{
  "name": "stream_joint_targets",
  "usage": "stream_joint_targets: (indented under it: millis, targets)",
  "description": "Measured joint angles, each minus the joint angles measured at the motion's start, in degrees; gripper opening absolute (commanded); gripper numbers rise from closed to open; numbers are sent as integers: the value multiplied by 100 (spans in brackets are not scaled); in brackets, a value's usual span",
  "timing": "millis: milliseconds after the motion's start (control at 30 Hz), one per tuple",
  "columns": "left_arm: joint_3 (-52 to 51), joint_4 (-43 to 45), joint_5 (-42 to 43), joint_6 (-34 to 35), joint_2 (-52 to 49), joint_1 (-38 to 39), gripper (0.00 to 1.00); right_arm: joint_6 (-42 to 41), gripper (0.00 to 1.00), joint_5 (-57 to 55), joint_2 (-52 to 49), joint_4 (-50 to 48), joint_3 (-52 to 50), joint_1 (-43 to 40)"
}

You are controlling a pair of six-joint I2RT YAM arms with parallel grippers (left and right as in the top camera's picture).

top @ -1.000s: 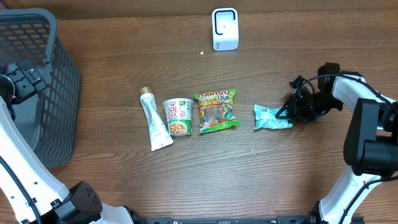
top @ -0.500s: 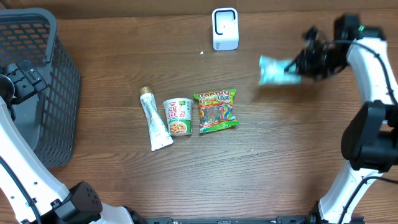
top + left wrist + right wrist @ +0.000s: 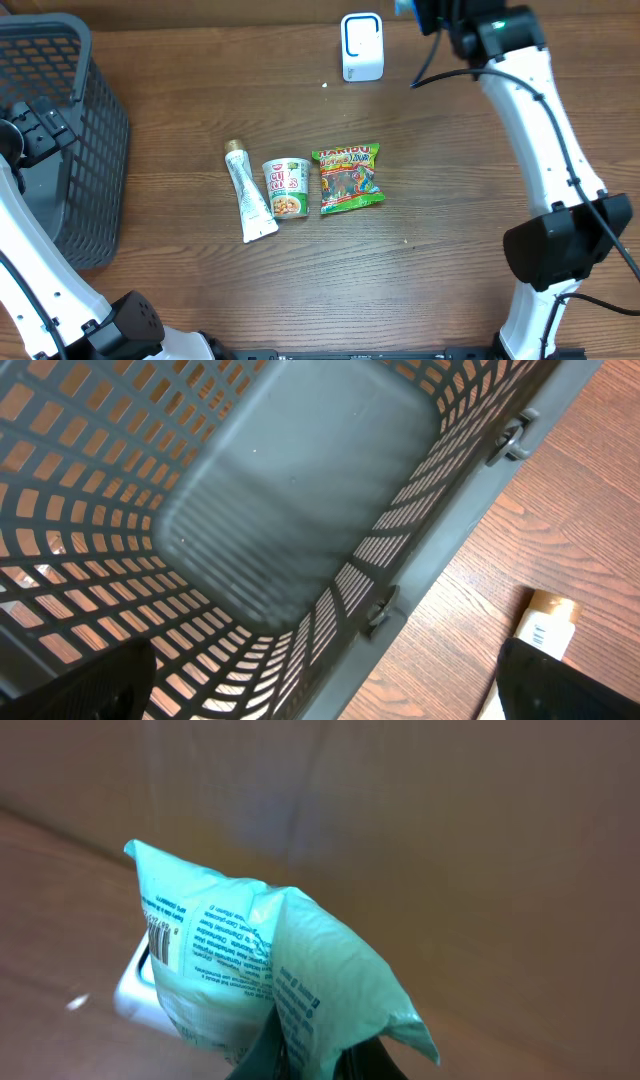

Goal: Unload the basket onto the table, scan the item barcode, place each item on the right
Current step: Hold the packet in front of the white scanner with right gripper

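Right claw (image 3: 305,1058) is pressed together, pinching the bottom fold of the teal packet (image 3: 255,960). The packet is held off the table (image 3: 450,250), just right of the white scanner (image 3: 361,46) at the far table edge. In the right wrist view the packet hangs in front of the scanner, covering most of it, and its barcode (image 3: 160,935) shows on the left face. Cannot tell if the barcode faces the scanner window.

Left claw (image 3: 322,650) is spread wide, holding nothing, over the grey basket (image 3: 60,60) far left of the scanner.

Nearer than the scanner, mid-table, three things lie in a row: gummy bag (image 3: 349,178), noodle cup (image 3: 286,188) and tube (image 3: 249,205) leftmost.
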State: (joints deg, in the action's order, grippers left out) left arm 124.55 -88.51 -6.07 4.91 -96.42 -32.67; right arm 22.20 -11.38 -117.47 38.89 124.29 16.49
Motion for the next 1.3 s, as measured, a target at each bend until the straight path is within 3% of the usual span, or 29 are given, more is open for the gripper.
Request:
stream_joint_targets:
  millis: [167, 367, 567, 1300]
  targets:
    - [0, 4, 2, 0, 0, 0, 100, 1283, 4, -1158, -203, -1075, 0, 470]
    - [0, 2, 2, 0, 0, 0, 100, 3095, 4, -2181, -1270, -2087, 4, 791]
    - [0, 0, 2, 0, 0, 0, 99, 3941, 4, -2389, -1864, -2472, -17, 918]
    - [0, 0, 2, 0, 0, 0, 100, 5040, 4, -1394, -1980, -2691, -17, 688]
